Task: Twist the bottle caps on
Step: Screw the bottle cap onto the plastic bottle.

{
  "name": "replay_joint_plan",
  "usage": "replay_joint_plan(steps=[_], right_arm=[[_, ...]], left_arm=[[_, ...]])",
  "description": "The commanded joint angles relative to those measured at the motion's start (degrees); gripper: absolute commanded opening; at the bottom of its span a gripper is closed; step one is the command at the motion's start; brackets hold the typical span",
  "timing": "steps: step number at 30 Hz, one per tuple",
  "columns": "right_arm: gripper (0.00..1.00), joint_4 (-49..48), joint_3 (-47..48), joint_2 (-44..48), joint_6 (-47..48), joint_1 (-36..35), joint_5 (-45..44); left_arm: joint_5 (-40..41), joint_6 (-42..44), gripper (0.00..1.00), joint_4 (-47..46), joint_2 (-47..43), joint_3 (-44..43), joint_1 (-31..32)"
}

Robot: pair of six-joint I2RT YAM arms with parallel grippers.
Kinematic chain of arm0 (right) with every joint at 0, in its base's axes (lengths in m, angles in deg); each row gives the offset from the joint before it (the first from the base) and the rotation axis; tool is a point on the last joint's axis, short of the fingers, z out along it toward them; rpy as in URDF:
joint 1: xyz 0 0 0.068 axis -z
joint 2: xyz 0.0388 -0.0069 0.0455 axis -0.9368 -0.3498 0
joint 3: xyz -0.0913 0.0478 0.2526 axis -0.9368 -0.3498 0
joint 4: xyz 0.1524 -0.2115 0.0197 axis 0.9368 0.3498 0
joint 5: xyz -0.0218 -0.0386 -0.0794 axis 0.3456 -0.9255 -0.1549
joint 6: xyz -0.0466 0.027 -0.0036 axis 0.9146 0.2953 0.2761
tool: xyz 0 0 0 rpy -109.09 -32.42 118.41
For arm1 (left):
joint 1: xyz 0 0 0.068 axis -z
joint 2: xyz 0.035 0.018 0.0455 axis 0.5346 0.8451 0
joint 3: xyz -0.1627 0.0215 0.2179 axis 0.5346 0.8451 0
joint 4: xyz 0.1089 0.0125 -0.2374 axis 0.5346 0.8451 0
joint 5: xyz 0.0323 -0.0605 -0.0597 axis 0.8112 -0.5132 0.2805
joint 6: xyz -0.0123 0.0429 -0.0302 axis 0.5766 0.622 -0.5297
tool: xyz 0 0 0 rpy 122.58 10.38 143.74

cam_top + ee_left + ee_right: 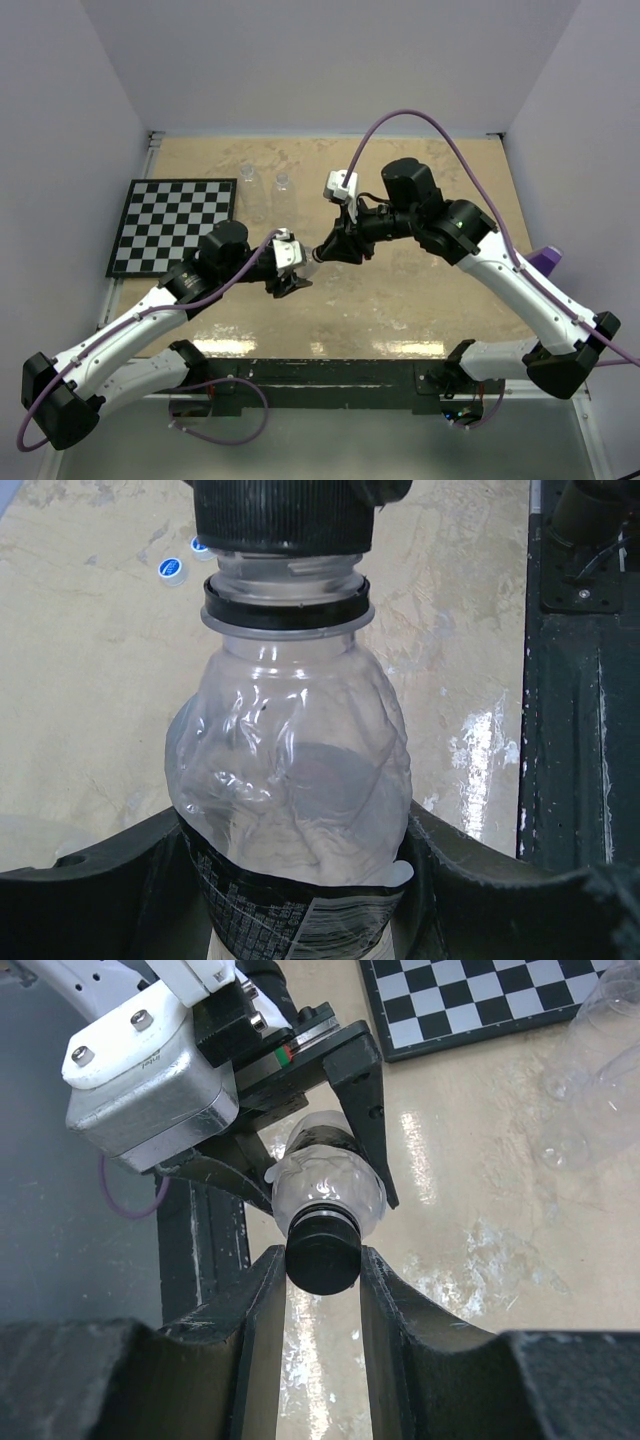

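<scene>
My left gripper (291,272) is shut on a crumpled clear bottle (307,266) with a dark label and holds it tilted above the table. In the left wrist view the bottle (290,770) fills the frame between the jaws of the left gripper (295,880). A black cap (283,515) sits on its neck. My right gripper (322,1260) is shut on that black cap (322,1257), with a finger (262,1300) pressed against each side. Two blue caps (172,571) lie on the table beyond. Two more clear bottles (248,176) stand uncapped at the back.
A black-and-white chessboard (175,225) lies at the left; it also shows in the right wrist view (480,1000). The two standing bottles (600,1060) are beside it. A purple object (548,260) sits at the right edge. The dark table front (575,700) is close.
</scene>
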Motion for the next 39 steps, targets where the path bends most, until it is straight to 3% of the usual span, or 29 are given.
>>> replay_joint_plan(steps=[1,14,22,32,39], right_arm=[[0.16,-0.73,0.13,-0.57,0.94,-0.16,2.10],[0.16,-1.00,-0.31,-0.75,-0.54,-0.25,0.87],[0.14,-2.67,-0.40,-0.92,-4.67,-0.25,-2.73],[0.10,-0.38,1.97,-2.86,-7.93,-0.25,-4.14],[0.08,-0.82,1.45,-3.39,-9.95,-0.33,-2.31]], left_arm=[[-4.17,1.80,0.00,-2.47,-0.87,-2.46,-0.30],[-3.91,-0.65,0.00,-5.80,-1.57,-2.20,-0.30],[2.14,-5.40,0.00,-11.78,-3.07,-0.18,1.10],[7.42,-3.73,0.00,-12.05,-3.86,0.44,3.92],[8.22,-5.57,0.00,-24.59,-4.56,4.56,6.90]])
